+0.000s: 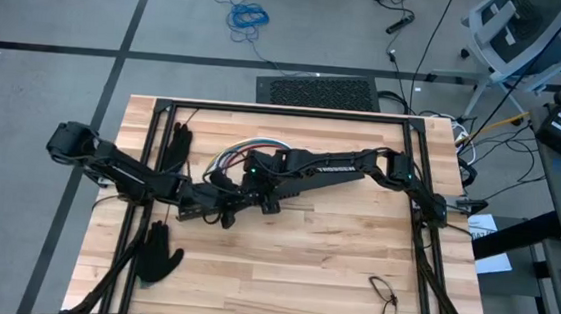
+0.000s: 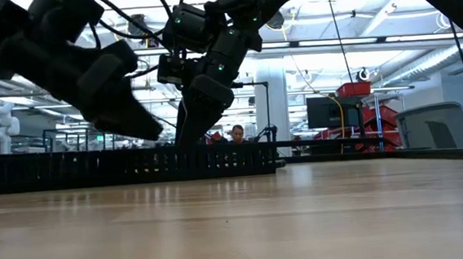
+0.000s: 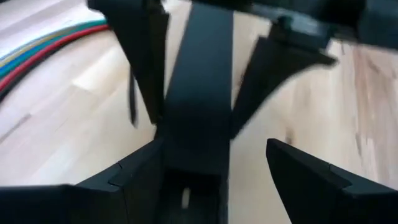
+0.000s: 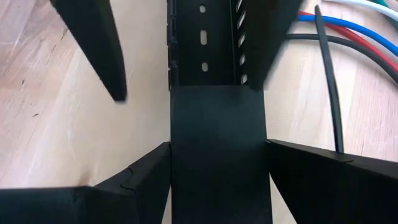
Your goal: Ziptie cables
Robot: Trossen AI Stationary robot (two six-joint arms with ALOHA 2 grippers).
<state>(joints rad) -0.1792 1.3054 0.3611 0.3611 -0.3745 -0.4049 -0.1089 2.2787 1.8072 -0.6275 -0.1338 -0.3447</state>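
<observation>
worktop (image 1: 332, 261) showing pale wood planks; cables (image 3: 43, 43) showing yellow-green, blue, red stripes; slotted bar (image 4: 205, 43) black; gloves (image 1: 158, 253) black.

two black gloves (image 1: 179, 141) (image 1: 158, 253), one cable bundle (image 1: 244, 150), one pair of glasses (image 1: 384, 297), two robot arms (image 1: 129, 173) (image 1: 350, 168), one counter (image 1: 332, 261).

The cables (image 1: 246, 149) run under the two arms in the high view — their ends are hidden. In the left wrist view the black bar (image 3: 198, 93) is blurred — its slots cannot be made out.
</observation>
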